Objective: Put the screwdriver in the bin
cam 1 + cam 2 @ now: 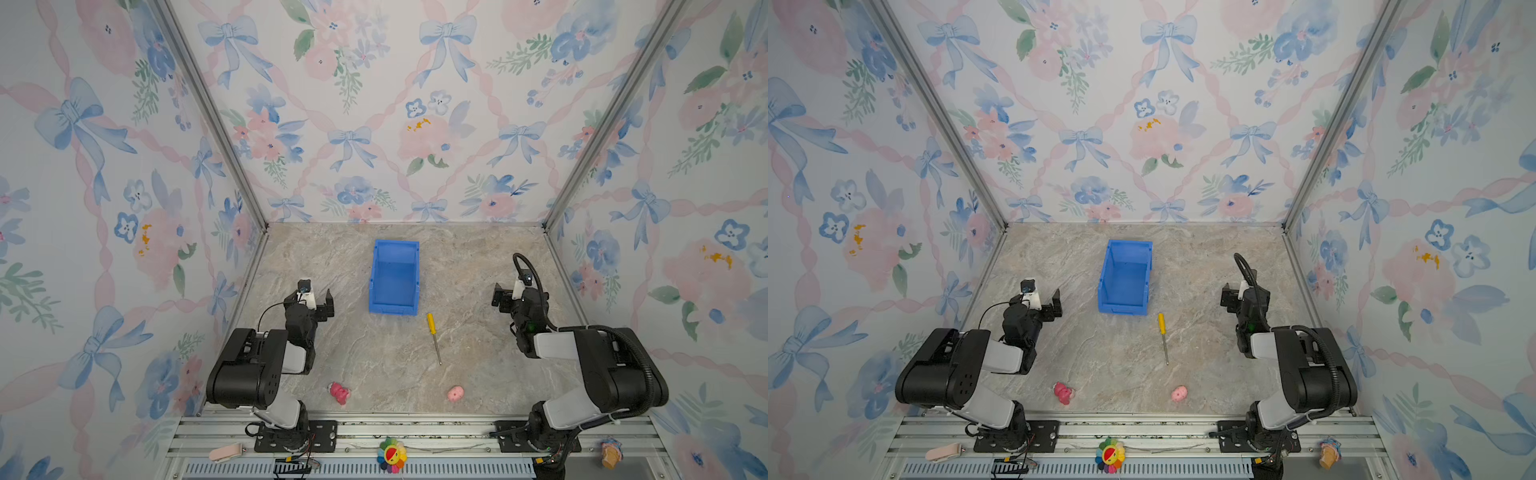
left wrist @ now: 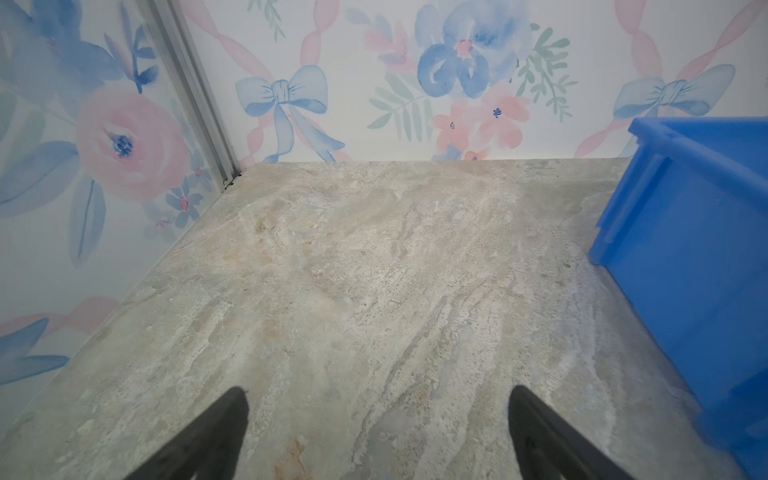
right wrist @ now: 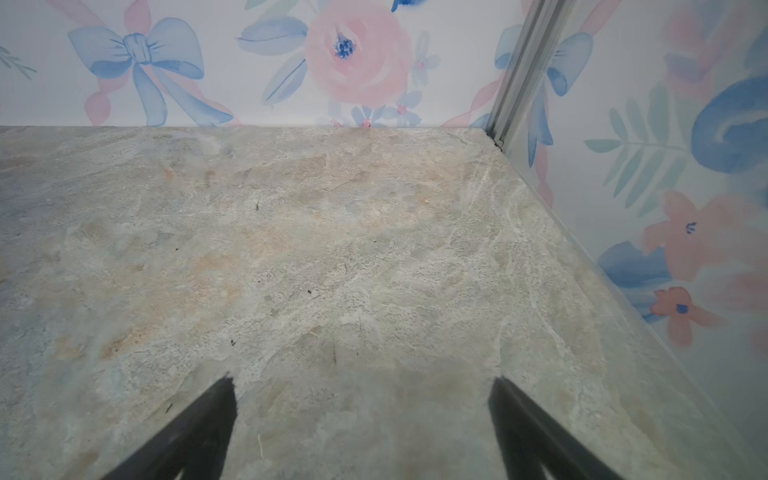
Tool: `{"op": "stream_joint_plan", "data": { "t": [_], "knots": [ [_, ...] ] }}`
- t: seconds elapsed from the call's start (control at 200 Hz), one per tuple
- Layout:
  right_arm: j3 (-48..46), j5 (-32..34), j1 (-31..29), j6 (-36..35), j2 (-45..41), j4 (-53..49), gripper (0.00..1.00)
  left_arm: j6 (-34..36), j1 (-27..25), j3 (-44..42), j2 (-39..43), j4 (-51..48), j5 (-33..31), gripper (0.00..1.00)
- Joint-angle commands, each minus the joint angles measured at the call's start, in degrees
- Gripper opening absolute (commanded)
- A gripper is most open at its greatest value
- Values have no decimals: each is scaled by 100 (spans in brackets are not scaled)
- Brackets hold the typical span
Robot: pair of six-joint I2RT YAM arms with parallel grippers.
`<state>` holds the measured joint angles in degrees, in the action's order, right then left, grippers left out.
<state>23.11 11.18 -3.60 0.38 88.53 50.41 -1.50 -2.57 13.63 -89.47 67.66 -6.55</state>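
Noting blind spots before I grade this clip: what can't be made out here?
- screwdriver tip type: too small in both top views; outside both wrist views.
- bin: cut off by the frame edge in the left wrist view, so its inside is unseen there.
- pink toys: too small and blurred in both top views to identify.
- left gripper, right gripper: wrist views show only fingertips; the frame edge cuts off the rest.

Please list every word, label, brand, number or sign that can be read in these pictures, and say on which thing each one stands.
None can be read.
The blue bin and the screwdriver show no print.
The wallpaper bears only flowers and bows.
Any marks on the robot arms are too small to tell.
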Motion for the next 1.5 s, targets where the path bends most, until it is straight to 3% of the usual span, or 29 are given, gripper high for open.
{"op": "stream_joint_plan", "data": {
  "t": [0.0, 1.495],
  "knots": [
    [-82, 79, -53, -8, 15, 181, 97, 39, 24, 51, -11, 78, 66, 98],
    [-65, -92, 40, 48, 24, 146, 97, 31, 28, 44, -7, 71, 59, 98]
  ]
}}
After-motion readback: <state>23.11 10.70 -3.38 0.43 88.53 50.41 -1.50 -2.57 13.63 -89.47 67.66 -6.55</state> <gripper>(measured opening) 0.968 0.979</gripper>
